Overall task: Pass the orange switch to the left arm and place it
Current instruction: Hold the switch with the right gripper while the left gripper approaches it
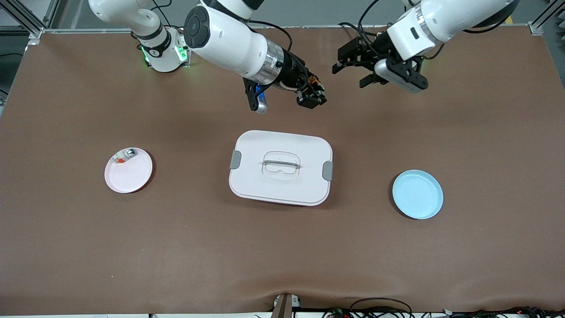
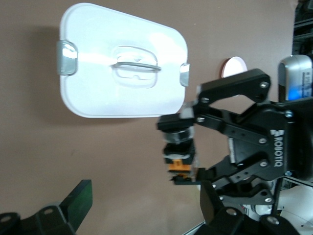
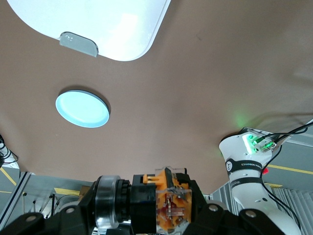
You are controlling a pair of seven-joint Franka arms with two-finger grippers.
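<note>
Overhead, the brown table is carrying the white box at its middle, lid on and grey clips at both ends. A pink plate is lying toward the right arm's end with a small silvery part on its rim, and a blue plate is lying toward the left arm's end.

Both grippers are hanging in the air over bare table between the box and the robots' bases. The right gripper is clamping the orange switch between its fingers. The left gripper is facing it, near but apart, jaws spread wide and gripping nothing.

The left wrist view is showing lettering: white writing on the right gripper's body, too blurred to read for certain. It is also showing the switch side-on, pinched top and bottom. The right wrist view is showing the switch's clear-and-orange end close up.
</note>
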